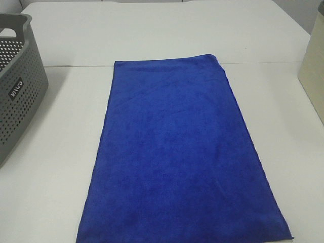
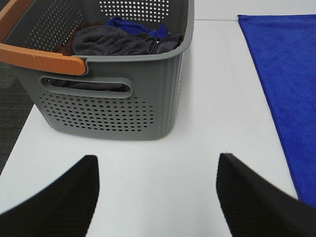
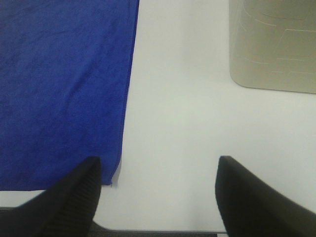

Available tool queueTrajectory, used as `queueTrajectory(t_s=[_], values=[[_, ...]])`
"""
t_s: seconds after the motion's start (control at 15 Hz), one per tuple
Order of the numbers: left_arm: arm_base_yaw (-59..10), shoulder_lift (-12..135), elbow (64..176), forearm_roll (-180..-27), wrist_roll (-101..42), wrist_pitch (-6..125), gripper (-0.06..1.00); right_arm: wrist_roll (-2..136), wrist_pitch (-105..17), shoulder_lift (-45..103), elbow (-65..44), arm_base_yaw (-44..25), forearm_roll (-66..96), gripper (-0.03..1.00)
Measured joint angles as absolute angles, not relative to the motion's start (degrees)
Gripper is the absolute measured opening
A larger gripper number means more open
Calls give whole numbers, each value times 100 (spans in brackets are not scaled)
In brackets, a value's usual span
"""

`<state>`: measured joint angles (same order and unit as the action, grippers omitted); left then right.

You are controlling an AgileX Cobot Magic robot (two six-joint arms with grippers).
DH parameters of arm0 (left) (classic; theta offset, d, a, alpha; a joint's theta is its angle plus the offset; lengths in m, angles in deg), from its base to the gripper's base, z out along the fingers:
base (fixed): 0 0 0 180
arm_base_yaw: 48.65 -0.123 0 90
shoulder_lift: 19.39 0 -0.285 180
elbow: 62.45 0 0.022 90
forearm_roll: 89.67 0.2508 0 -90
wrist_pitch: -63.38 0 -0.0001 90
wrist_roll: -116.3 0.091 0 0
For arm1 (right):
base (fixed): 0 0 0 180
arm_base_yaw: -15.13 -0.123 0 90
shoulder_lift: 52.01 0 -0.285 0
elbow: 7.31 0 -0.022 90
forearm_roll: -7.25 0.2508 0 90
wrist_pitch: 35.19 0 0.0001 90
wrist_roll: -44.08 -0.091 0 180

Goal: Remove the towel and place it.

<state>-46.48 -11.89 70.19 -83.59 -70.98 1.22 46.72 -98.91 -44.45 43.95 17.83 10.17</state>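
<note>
Blue towel [image 1: 182, 152] lies flat on the bench [image 1: 45, 192]; both end effectors [image 2: 155, 192] [image 3: 158, 192] gape wide, empty, so pinch near corners evenly.

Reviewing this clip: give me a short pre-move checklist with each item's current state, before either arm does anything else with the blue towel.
1. towel lies flat on the table: ok.
2. left gripper open, holding nothing: ok.
3. right gripper open, holding nothing: ok.
4. Towel apart from the grey basket: ok.
5. Towel apart from the beige container: ok.
6. Towel's near edge fully on the table: cannot tell.
</note>
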Motion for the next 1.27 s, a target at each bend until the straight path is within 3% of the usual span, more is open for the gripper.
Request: queueTrajectory(t_s=[1.27], values=[[-4648,-1189,7019,-8474,-7075,122,63,4672,-9891,-4445,4395,1783,1017,66]])
